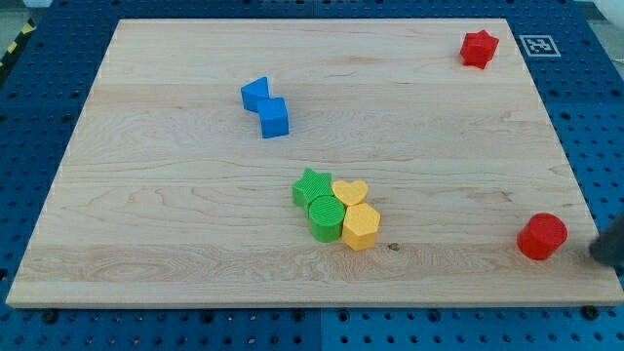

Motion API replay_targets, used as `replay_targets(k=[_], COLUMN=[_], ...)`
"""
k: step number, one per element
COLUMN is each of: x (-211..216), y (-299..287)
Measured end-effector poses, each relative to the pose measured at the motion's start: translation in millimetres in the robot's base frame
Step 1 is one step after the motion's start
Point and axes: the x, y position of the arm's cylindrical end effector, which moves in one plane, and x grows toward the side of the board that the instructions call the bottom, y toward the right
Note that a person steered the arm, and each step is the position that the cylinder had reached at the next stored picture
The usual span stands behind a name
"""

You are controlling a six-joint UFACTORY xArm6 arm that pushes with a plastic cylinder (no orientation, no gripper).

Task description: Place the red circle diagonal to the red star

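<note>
So the setup sits on a light wooden tabletop (195, 214), pale grain running across the view, with a couple of small dark knots near the view's bottom. Under and around it there's a blue perforated base (39, 127), regular rows of little holes showing on all four sides. Top right corner has a white square tag with a black pattern (539, 45), probably a fiducial marker, though it's too small to read properly. At the far top left there's a sliver of yellow-and-black striped tape (14, 45). Lighting is even and soft, only short shadows.
</note>
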Motion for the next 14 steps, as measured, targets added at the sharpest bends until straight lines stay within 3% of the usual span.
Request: replay_targets(k=[1, 2, 3, 5, 6, 7, 8, 11, 13, 14], x=[9.0, -39.4, -89.2, -61.7, -89.6, -135.5, -147.6, -147.6, -167.9, -158.1], y=[-39.5, -80.7, -86.4, -49.8, -38.8, -68.6, -84.4, -80.2, -139.5, -109.6])
